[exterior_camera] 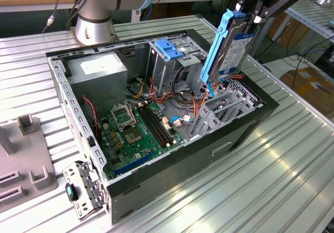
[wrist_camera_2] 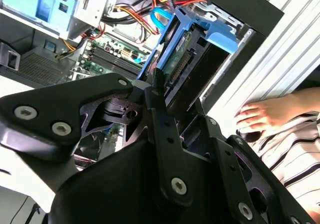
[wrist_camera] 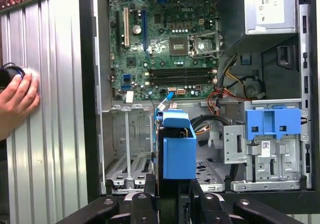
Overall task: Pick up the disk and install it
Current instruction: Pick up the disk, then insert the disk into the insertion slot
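Exterior view shows the end effector pinching the disk on edge above the computer case.

Disk in hand, above case

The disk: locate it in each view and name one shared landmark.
Exterior view: upper right, the disk upright in the pincer.
Second wrist view: the disk just beyond the pincer, over the case.
First wrist view: the disk end-on, between grey bay and blue latch.
Shared landmark: the blue latch.
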Action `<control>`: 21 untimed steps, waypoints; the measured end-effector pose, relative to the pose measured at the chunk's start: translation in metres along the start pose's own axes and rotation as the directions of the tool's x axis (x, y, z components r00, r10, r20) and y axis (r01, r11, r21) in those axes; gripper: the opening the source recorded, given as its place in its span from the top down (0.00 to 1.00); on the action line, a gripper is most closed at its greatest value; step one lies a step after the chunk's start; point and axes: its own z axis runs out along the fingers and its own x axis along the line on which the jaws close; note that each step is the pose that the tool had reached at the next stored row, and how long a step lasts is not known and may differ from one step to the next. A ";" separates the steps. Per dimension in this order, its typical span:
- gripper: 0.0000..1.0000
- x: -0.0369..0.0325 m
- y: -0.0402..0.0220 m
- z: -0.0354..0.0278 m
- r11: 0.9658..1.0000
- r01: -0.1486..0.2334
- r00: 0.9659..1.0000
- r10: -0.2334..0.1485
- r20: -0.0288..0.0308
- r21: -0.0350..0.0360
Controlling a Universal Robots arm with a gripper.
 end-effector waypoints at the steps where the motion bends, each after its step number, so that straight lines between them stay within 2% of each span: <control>1: 0.65 0.0029 -0.0002 0.0002 1.000 0.000 1.000 0.000 0.000 0.000; 4: 0.65 0.0117 -0.0007 0.0005 1.000 0.000 1.000 0.000 0.000 0.000; 5: 0.65 0.0196 -0.0010 0.0010 1.000 0.000 1.000 0.000 0.000 0.000; 11: 0.65 0.0401 -0.0019 0.0024 1.000 0.000 1.000 0.000 0.000 0.000; 13: 0.65 0.0432 -0.0020 0.0051 1.000 0.000 1.000 0.000 0.000 0.000; 15: 0.65 0.0452 -0.0021 0.0108 1.000 0.000 1.000 0.000 0.000 0.000; 21: 0.65 0.0449 -0.0021 0.0224 1.000 0.000 1.000 0.000 0.000 0.000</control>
